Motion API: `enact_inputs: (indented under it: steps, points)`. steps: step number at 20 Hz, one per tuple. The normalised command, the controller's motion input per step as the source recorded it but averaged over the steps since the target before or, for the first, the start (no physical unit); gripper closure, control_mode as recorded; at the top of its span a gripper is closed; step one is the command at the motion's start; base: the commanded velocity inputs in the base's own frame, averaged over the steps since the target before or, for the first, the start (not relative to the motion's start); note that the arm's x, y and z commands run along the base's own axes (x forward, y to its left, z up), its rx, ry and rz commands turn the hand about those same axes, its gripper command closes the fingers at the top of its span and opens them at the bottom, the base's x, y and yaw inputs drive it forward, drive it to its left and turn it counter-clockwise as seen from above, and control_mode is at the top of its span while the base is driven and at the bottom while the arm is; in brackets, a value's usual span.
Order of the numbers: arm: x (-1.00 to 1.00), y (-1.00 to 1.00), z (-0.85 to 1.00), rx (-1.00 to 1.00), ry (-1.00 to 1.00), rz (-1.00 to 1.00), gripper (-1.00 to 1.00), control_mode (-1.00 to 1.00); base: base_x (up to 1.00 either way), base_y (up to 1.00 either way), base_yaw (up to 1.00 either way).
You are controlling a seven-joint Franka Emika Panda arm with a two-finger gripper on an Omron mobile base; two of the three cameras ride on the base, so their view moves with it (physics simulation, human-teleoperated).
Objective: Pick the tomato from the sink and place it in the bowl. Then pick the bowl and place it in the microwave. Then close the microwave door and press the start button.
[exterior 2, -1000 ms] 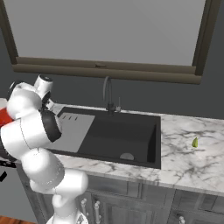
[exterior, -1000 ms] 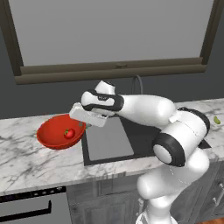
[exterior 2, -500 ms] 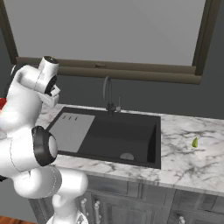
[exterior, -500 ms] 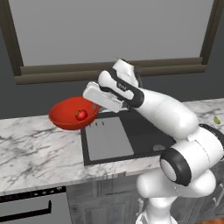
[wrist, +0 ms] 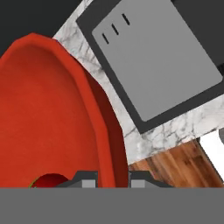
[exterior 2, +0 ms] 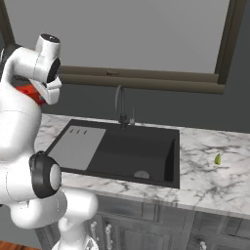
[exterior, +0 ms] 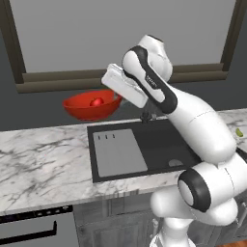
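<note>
The gripper (wrist: 113, 177) holds the bowl (exterior: 91, 104) by its rim: in the hand view one of the fingers (wrist: 85, 178) sits inside the bowl wall and the other outside it, so the fingers are clamped on the rim.

In the left base view the bowl is lifted clear of the desk (exterior: 38, 164) and hangs in the air in front of the dark wall below the window sill, up and to the left of the sink (exterior: 154, 144). It sits roughly level with its open side up.

The tomato (exterior: 97, 102) lies inside the bowl, near its middle in the left base view. In the hand view the tomato (wrist: 49, 180) shows low in the bowl, close to the finger inside the rim, with a trace of green at its edge.

The sink is a black recessed basin set into the marbled desk. Its grey drainboard (exterior: 118, 151) with three slots occupies the left part; the round drain (exterior: 175, 163) lies at the right of the basin floor. A tap (exterior 2: 121, 107) stands at the back edge of the sink.

In the right base view a sliver of the bowl (exterior 2: 32, 93) shows behind the arm at the left. A small green item (exterior 2: 218, 158) lies on the desk to the right of the sink, well apart from it.
</note>
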Motion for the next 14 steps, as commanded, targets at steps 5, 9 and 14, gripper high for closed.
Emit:
enact_inputs:
  steps: [5, 9, 14]
  points:
    - [-0.59, -0.51, 0.6, -0.02, 0.02, -0.39, 1.0, -1.0, 0.0, 0.0, 0.0]
    - [-0.56, -0.47, 0.45, -0.06, 0.0, -0.35, 1.0, -1.0, 0.0, 0.0, 0.0]
    - [-0.7, -0.45, 0.43, -0.07, -0.02, -0.28, 1.0, -1.0, 0.0, 0.0, 0.0]
